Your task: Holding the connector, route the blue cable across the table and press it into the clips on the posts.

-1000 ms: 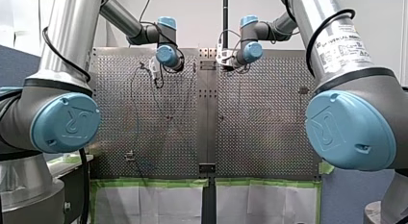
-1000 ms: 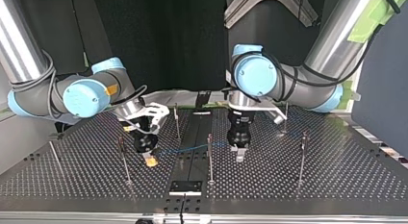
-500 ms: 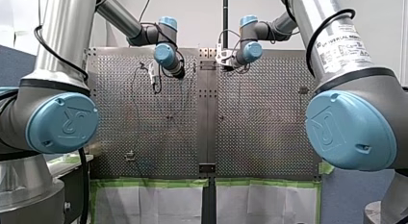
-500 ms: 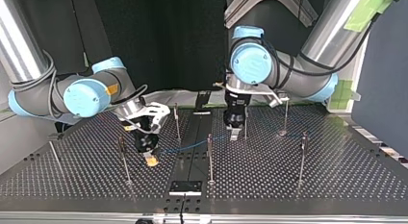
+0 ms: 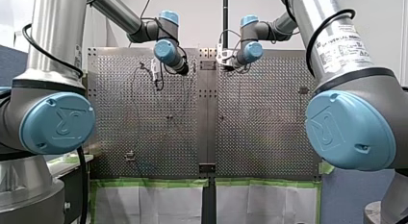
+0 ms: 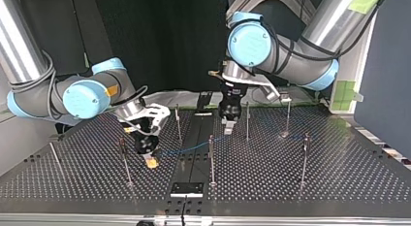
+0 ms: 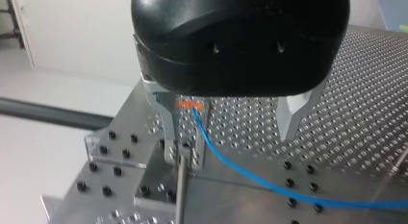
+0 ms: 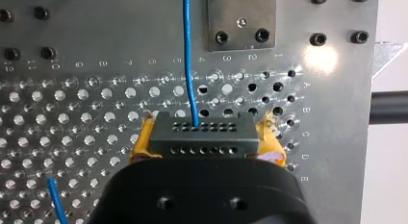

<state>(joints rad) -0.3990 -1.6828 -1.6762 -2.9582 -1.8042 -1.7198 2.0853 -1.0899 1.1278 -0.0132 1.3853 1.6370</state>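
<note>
The dark connector sits between yellow pads, and my right gripper is shut on it. It is low over the table at the top view's left. The blue cable leaves the connector and runs across the table toward the centre post. My left gripper hangs raised behind that post, its metal fingers apart. In the left wrist view the cable passes below and between them, untouched, beside a thin post.
Several thin posts stand on the perforated table, among them one beside my left gripper, one at the top view's right and one at its left. A black plate lies at the near edge.
My left arm has risen and drawn back toward the far side of the top view, away from the cable. My right gripper has stayed put with the connector.
</note>
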